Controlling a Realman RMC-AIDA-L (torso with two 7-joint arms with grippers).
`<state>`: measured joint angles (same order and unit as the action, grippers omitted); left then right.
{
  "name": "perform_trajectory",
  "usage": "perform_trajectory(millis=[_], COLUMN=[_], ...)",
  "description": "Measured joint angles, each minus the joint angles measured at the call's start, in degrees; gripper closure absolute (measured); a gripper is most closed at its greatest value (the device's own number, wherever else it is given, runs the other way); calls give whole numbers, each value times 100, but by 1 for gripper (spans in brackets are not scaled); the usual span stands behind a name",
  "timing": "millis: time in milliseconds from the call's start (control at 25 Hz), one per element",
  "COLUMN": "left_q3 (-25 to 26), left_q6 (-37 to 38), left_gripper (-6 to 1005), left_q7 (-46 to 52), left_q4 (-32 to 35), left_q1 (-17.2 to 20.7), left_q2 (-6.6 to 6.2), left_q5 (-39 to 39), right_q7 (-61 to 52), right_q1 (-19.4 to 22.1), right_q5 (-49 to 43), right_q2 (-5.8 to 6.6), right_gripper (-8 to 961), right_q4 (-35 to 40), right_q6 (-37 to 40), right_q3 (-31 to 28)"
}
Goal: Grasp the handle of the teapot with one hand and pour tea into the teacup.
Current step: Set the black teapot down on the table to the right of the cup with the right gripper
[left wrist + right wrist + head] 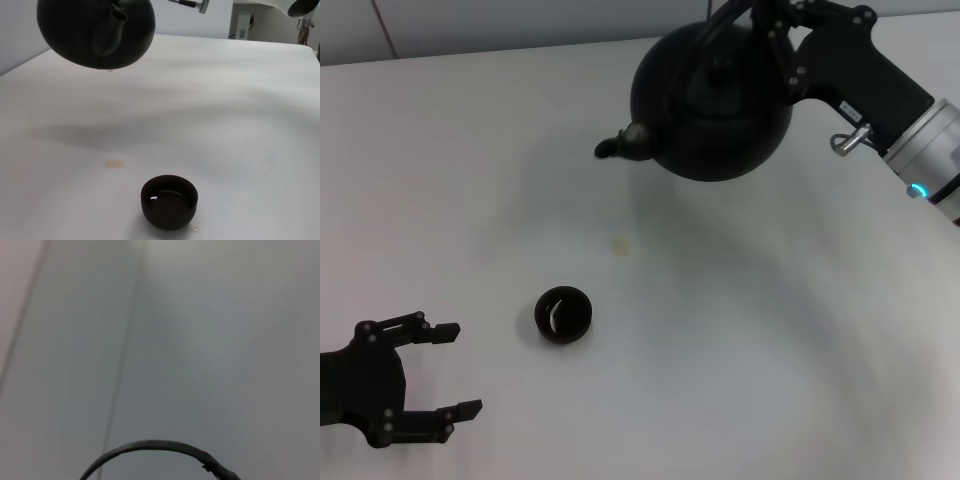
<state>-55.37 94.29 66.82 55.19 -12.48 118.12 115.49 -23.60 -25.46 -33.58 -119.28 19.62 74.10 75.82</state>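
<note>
The matte-black teapot (715, 95) hangs in the air at the far right of the table, its stubby spout (620, 143) pointing left. My right gripper (767, 18) is shut on the arched handle (735, 12) at the pot's top. The small dark teacup (563, 315) stands on the table well in front of and left of the pot, with liquid glinting inside. In the left wrist view the teapot (95, 32) hovers high beyond the teacup (169, 201). My left gripper (460, 369) rests open at the near left, apart from the cup.
A small tan stain (619, 243) marks the white table (770, 330) between pot and cup, also seen as the stain (114, 163) in the left wrist view. The right wrist view shows only a pale surface and a thin dark arc (155, 446).
</note>
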Motion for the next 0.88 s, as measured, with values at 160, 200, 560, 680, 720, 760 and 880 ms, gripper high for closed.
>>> perform_trajectory(millis=[160,200,560,680,720,760,880], left_q3=[0,0,-19,-26,-26,-28,-35], left_q6=[2,2,-7,-12,-12,-15,-21], left_gripper=[137,137,137,137,137,137,137], left_q7=[-49,-58,-73,-73,-73,-73,-73], left_q4=[0,0,0,0,0,0,0], left_q1=[3,5,-6,-12,-14,-16,-22], left_q2=[0,0,0,0,0,0,0], left_q5=[0,0,0,0,0,0,0], right_q7=[-665,-783,-985,-954,-953,-952,-947], right_q1=[33,38,68,68,68,68,48], right_q5=[6,7,13,14,13,14,13], right_q2=[1,1,1,1,1,1,1], right_gripper=[875,875,873,873,873,873,873], right_q4=[-6,-6,-87,-111,-112,-112,-116], right_q6=[-339,-431,-1203,-1291,-1328,-1363,-1486], right_q3=[-130,-145,-208,-208,-208,-208,-208])
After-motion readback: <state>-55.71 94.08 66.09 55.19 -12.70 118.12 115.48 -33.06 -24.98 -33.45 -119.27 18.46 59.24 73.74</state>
